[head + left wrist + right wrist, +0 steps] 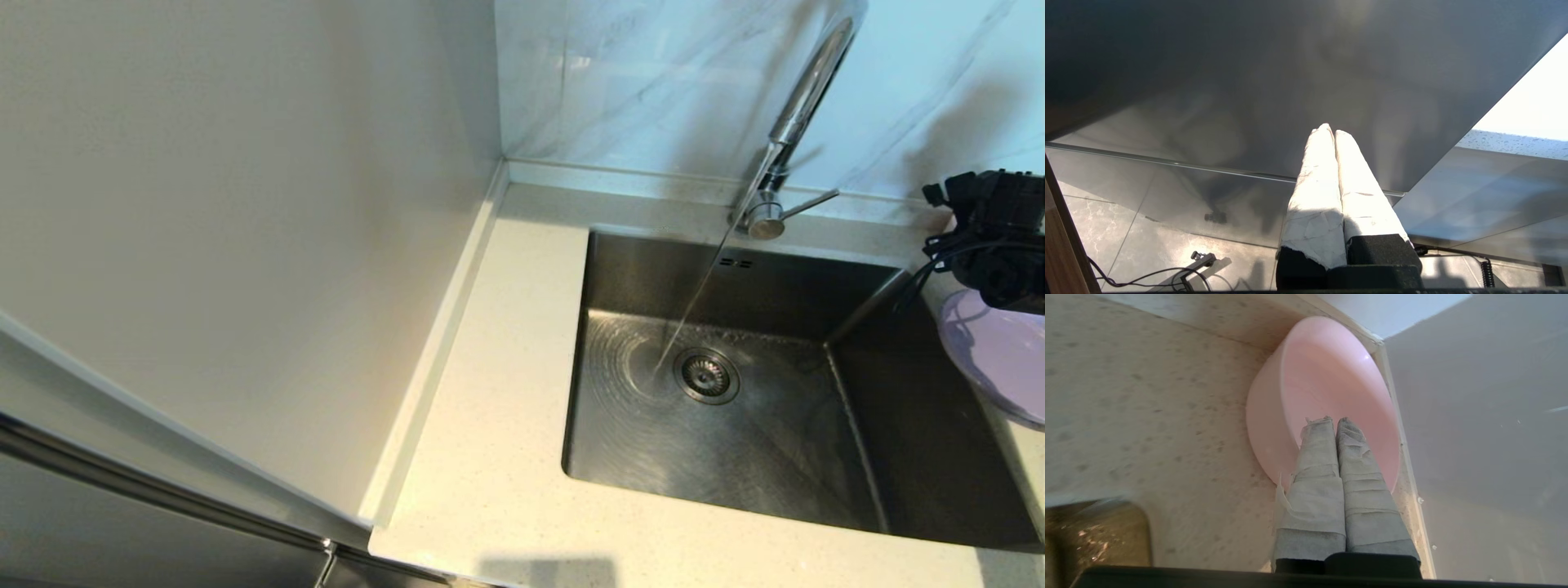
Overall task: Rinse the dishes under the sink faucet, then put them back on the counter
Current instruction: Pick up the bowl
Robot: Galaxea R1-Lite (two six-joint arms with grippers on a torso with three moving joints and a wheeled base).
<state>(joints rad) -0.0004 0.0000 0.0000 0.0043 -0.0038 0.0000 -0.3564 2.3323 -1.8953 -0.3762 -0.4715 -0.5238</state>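
Dishes are split up: the shallow lilac-purple round plate [1000, 355] lies on the cream speckled stone counter [490, 457] just right of the square stainless-steel sink [735, 425], and the small pale pink round bowl [1327, 396] stands in the counter corner at the wall. Water runs from the tall chrome gooseneck faucet [796, 114] into the sink beside the drain. The right gripper [1336, 421] hangs over the bowl's near rim with its taped fingers pressed together on nothing, and the left gripper [1329, 130], also closed and empty, is parked away from the sink, before a grey panel.

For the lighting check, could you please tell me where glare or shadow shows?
Head view: bright glints on the faucet, shadow along the sink right wall. Left wrist view: sunlit left gripper. Right wrist view: right gripper shaded before the pink bowl.
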